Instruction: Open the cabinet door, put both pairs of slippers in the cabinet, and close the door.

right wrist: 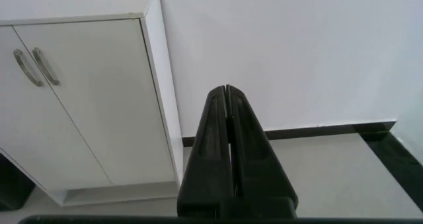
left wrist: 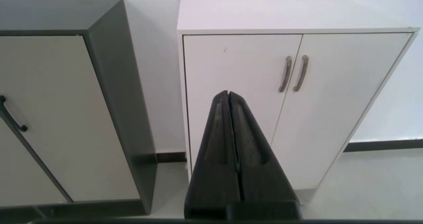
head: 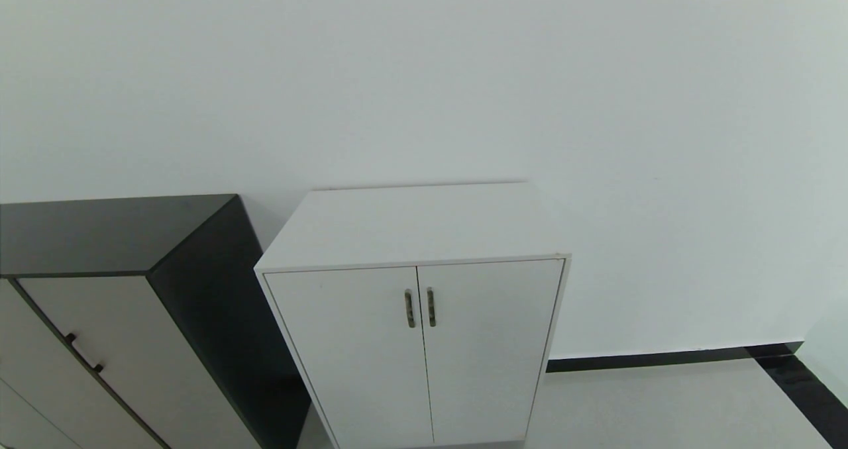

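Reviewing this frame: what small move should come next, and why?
Probably open the left gripper and advance it toward the left door handle. Both doors of the white cabinet are closed, and that gripper is shut, facing the doors without touching them.

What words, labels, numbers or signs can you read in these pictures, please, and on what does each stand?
None: there is no text to read. The white cabinet, its doors and handles, the dark cabinet beside it, the wall and the floor are all bare of print, labels, numbers and signs.
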{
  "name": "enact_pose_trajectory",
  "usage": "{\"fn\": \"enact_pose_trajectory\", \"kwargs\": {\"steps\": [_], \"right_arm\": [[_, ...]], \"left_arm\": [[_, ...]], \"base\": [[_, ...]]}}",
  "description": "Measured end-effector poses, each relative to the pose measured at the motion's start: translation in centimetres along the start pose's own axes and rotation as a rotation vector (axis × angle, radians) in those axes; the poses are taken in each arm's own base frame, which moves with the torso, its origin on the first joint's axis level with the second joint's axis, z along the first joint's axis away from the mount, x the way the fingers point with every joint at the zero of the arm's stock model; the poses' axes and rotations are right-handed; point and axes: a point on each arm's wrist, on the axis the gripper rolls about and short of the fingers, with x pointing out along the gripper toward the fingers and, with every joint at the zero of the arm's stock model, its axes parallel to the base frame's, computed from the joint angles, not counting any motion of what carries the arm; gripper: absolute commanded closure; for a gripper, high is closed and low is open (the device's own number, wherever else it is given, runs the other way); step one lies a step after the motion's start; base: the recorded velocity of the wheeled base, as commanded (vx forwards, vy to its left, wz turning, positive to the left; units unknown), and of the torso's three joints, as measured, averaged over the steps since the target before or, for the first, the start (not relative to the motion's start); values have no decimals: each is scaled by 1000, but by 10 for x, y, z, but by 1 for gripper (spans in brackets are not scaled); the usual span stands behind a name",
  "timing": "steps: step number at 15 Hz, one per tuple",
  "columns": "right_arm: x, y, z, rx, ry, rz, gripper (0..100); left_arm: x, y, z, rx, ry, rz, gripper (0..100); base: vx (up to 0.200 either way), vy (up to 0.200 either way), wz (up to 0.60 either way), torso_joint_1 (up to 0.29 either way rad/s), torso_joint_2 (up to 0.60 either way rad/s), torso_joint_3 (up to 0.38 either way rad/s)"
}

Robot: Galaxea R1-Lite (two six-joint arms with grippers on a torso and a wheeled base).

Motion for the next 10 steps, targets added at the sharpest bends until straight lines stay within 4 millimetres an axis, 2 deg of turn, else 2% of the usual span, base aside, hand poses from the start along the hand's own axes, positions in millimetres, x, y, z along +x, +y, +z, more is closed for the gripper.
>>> {"fn": "enact_pose_trajectory", "kwargs": {"steps": [4,8,10], "right_arm": [[0,0,0,9,5,4,100],[6,1,1,16,81,-49,100],[4,1,1,16,50,-15,100]], "left_arm": [[0,0,0,0,0,0,100],[0,0,0,0,0,0,100],[0,0,0,0,0,0,100]], "base": [[0,0,0,0,0,0],[0,0,0,0,0,0],[0,0,0,0,0,0]]}}
